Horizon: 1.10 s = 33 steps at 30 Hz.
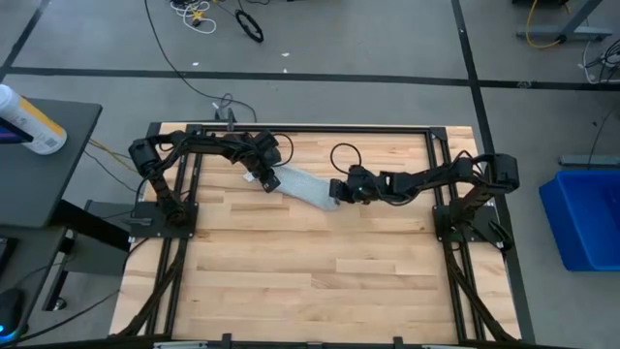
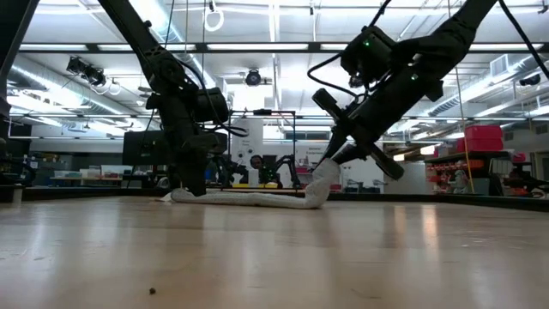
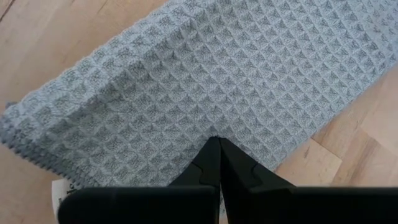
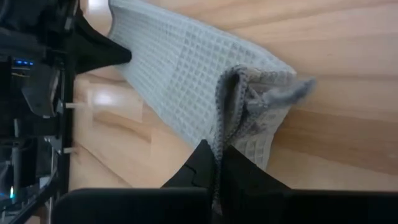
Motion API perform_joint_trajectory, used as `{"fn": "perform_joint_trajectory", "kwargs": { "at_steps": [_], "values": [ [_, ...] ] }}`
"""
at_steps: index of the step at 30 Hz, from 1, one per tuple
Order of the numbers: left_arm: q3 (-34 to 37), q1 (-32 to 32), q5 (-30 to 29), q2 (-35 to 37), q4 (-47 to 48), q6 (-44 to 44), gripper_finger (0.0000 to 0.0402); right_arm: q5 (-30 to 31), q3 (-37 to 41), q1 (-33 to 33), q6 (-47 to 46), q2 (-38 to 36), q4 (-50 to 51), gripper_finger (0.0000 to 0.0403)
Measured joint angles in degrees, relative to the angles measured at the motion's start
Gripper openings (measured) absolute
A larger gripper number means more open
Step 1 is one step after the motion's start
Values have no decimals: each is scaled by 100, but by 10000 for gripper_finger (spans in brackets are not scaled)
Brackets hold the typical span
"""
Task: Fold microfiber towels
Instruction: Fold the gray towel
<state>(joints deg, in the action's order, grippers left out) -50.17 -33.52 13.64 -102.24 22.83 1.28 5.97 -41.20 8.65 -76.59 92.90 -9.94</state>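
One light grey-blue microfiber towel (image 1: 300, 184) lies as a narrow folded strip on the wooden table, toward the far middle. It has a waffle texture, a darker stitched edge and a small white tag (image 3: 59, 190). My left gripper (image 1: 263, 177) is shut at the strip's left end. My right gripper (image 1: 338, 191) is shut on the strip's right end, which is raised a little off the table (image 2: 324, 182). The rest of the strip lies flat on the table (image 2: 249, 198). My left gripper meets the towel's left end (image 3: 211, 127) with shut fingers, coming from above and slanting down. That end stays flat on the table. The fingers hide whether they pinch an edge or only press on the cloth. My right gripper pinches the towel's right end (image 4: 231, 118) between its two fingers, on a bunched fold of several layers with the stitched edge showing. It comes slanting down from the table's right. That end is lifted and slack, and the rest lies on the table.
A black cable loop (image 1: 344, 153) sticks out in the air from each arm's wrist. A dark side table with a bottle (image 1: 29, 121) stands to the left, and a blue bin (image 1: 586, 218) to the right. Bare wood (image 1: 310, 281) stretches toward the near edge.
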Motion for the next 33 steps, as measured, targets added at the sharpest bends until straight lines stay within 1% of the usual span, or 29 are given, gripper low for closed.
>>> {"fn": "perform_joint_trajectory", "kwargs": {
  "at_steps": [4, 10, 17, 23, 31, 33],
  "values": [
    [2, 0, 6, 0, 0, -1, 0, -4, -8, 30, 13, -2, -117, 6],
    [2, 2, 11, 0, -4, -11, 0, 1, -10, 87, 13, 73, -702, 6],
    [4, 2, 16, 0, -2, -45, 0, -21, -252, 105, -7, 551, -1331, 6],
    [4, 4, 17, 0, 0, -55, 0, -215, -999, 131, 187, 1170, -1406, 6],
    [4, 4, 42, 0, -2, -56, 0, -778, -2296, 314, 485, 2104, -1452, 6],
    [4, 4, 55, 0, -2, -57, 0, -860, -2517, 358, 499, 2235, -1389, 6]
  ]
}}
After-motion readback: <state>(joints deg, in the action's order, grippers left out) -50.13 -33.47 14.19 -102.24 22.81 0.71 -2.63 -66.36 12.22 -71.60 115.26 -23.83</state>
